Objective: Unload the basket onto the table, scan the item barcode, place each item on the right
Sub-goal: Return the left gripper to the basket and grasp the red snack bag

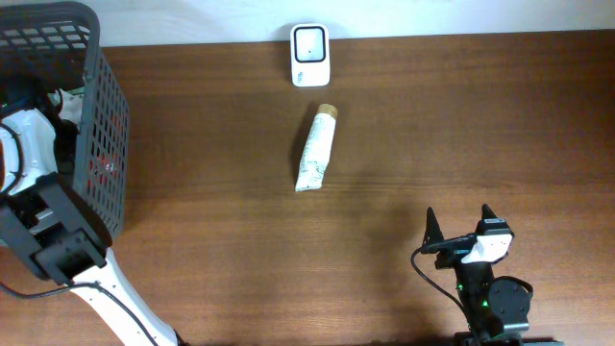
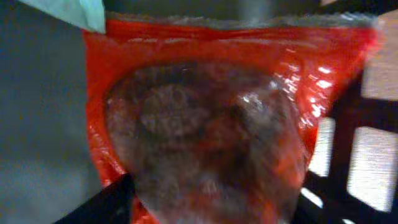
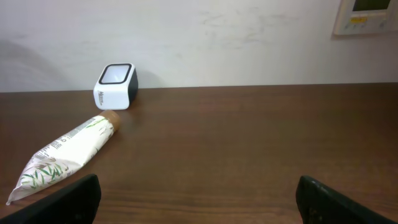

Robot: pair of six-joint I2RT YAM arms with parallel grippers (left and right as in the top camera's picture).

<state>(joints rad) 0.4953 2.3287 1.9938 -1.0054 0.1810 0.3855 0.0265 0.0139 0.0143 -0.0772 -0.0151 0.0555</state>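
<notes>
Nothing looks scanned yet: in the wire basket (image 1: 106,106) the left hand (image 2: 205,208) straddles a red packet (image 2: 205,124), and I cannot tell whether it grips. The right hand (image 1: 458,223) hangs wide open and empty, well apart from the barcode scanner (image 1: 309,55).

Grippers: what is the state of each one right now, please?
Left gripper: fingers on either side of the red bag; whether it grips cannot be told.
Right gripper: open, holding nothing.
</notes>
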